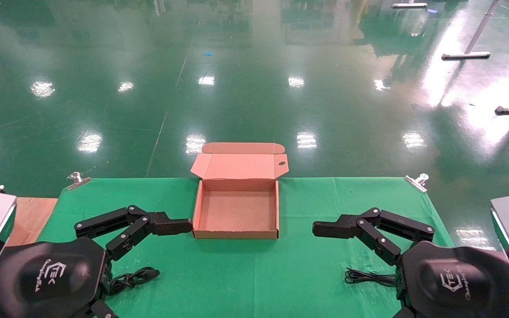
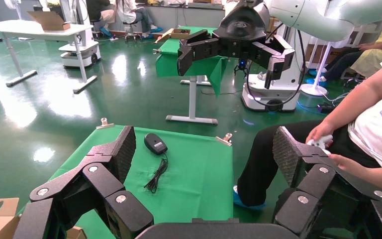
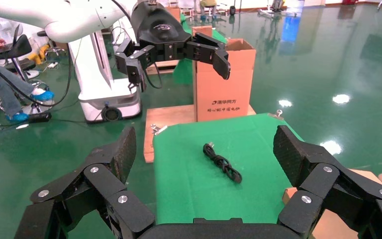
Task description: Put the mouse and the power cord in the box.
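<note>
Both claws, left claw (image 1: 179, 226) and right claw (image 1: 325, 229), spread wide, flanking box (image 1: 237, 212).

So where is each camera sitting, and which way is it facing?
Head view: on the head, facing forward and down at the box on the table; left arm and right arm show.
Left wrist view: on the left wrist, looking past the open left hand at the mouse and the right hand.
Right wrist view: on the right wrist, facing oppositely, past its own hand at the power cord and left hand.
Shared: all see the table.
</note>
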